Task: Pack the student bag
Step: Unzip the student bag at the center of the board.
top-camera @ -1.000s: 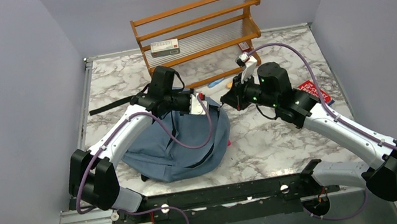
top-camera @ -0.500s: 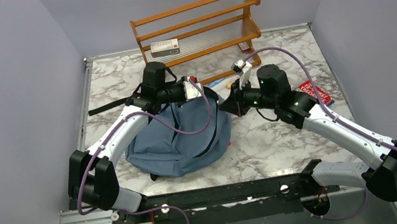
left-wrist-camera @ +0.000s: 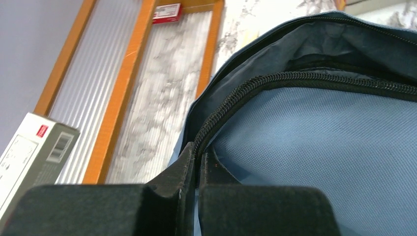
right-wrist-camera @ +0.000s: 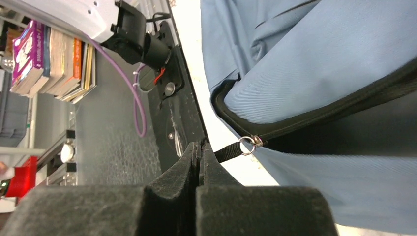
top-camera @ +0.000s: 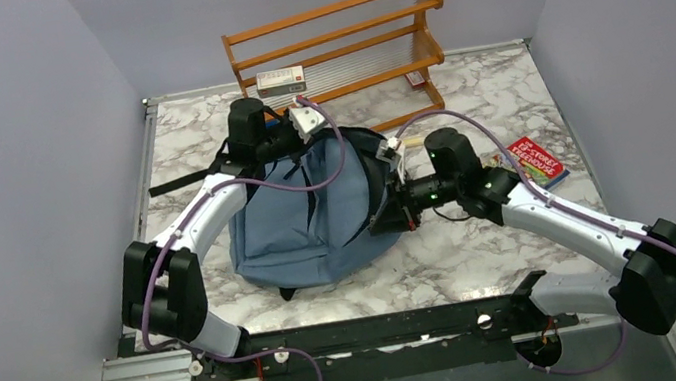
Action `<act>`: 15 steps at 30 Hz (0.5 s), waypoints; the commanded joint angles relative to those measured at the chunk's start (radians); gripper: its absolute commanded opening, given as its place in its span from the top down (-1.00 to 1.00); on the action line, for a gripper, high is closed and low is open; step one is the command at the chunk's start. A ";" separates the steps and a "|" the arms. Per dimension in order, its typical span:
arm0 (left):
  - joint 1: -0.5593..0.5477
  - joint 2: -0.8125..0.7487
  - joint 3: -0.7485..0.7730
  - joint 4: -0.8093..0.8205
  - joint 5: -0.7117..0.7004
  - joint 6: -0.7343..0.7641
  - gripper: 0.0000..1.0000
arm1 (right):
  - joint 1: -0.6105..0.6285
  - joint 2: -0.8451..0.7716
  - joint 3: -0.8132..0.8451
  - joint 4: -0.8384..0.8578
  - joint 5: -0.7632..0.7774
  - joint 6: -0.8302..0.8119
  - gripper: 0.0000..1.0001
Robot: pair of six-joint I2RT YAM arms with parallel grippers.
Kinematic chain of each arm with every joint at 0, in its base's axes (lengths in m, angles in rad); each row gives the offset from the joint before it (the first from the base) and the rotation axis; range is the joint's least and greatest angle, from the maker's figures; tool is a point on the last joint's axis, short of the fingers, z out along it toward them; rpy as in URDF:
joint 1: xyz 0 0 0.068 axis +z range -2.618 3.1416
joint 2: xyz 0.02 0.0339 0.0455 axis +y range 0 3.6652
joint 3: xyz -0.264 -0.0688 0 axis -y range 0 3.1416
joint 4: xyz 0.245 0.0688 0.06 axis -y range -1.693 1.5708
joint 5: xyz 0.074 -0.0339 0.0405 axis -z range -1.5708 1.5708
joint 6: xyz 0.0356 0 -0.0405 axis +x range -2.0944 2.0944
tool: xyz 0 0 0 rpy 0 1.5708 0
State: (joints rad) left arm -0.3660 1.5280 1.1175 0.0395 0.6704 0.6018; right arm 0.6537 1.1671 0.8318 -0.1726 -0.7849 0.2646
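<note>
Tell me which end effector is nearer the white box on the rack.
Left. The left end effector grips the student bag just in front of the white box; the right end effector holds its zipper pull, farther to the right.

Item count. One student bag, showing one zipper pull hung on one metal ring. Two arms, the left arm and the right arm, each ending in one claw: the left claw and the right claw, two claws in all. One wooden rack. Two small boxes: one white box and one red-and-white box. One red book. One marble-patterned desk.
</note>
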 commanded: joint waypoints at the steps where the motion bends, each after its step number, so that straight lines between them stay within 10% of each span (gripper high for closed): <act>1: 0.045 0.012 -0.006 0.184 -0.127 -0.137 1.00 | 0.018 0.041 -0.009 -0.015 -0.166 -0.017 0.99; 15: 0.104 0.058 -0.003 0.298 -0.317 -0.385 1.00 | 0.112 0.180 -0.011 0.200 -0.152 0.063 0.99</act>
State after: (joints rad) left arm -0.3229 1.5684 1.0958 0.1741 0.5400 0.3077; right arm 0.7193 1.3151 0.8265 -0.0525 -0.8829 0.2497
